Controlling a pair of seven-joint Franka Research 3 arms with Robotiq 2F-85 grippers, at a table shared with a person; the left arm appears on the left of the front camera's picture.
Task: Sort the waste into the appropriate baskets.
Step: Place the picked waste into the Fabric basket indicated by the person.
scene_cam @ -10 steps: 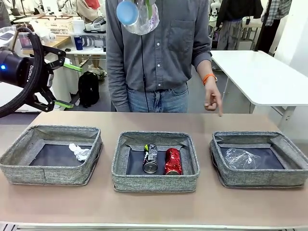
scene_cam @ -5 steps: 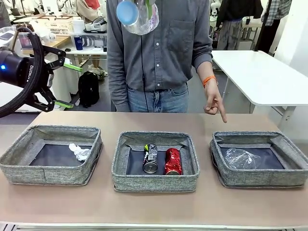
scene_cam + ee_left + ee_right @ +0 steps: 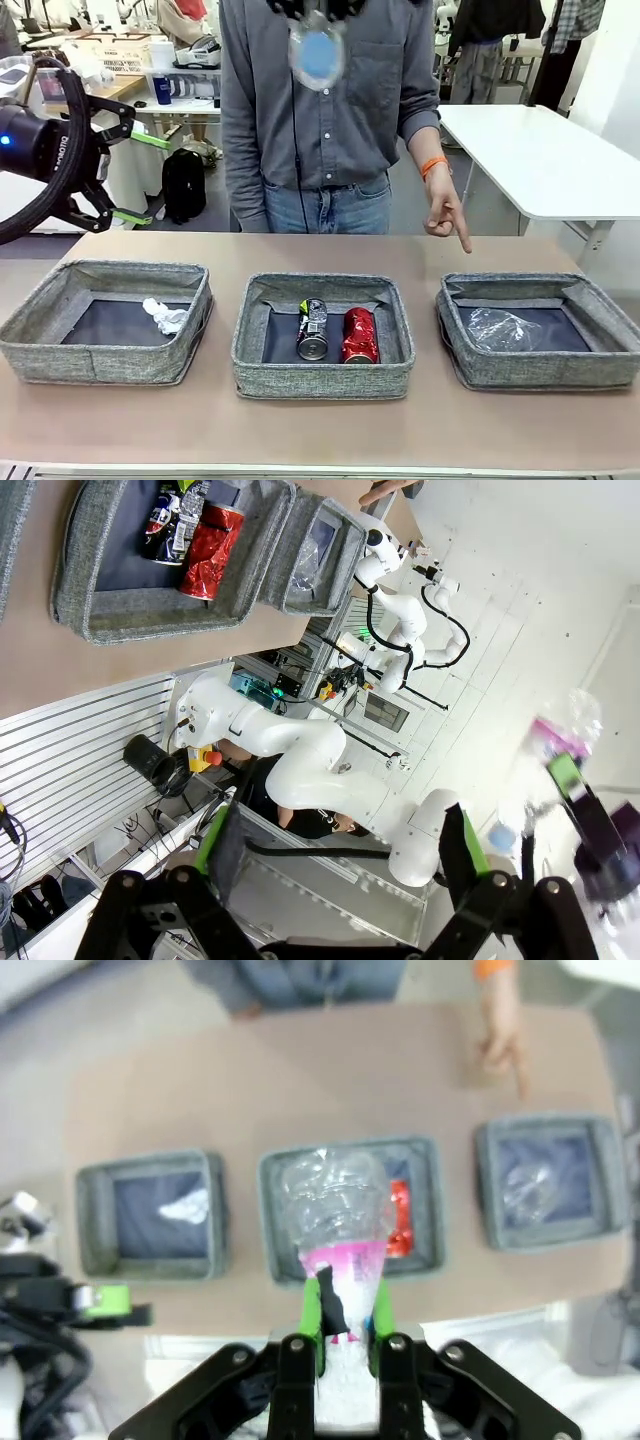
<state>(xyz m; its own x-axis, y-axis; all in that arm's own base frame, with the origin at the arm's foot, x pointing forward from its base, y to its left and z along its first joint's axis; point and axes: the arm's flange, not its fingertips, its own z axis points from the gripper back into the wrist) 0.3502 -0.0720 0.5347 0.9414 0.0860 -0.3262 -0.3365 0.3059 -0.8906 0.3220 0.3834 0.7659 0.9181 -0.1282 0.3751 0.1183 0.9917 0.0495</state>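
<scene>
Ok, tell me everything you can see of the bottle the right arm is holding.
The bottle is crushed clear plastic, crinkled all over, with a pink-purple label around its lower part. The right end effector is shut on it at the label, green pads on either side, holding it high above the table, over the middle basket. In the front view it hangs end-on at the top, its blue cap facing the camera.

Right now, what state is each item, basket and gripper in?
Left gripper: open, holding nothing.
Right gripper: shut on pink-labelled bottle, held high.
Left basket: holds paper wad.
Middle basket: two cans lying down.
Right basket: holds crushed clear plastic.
</scene>
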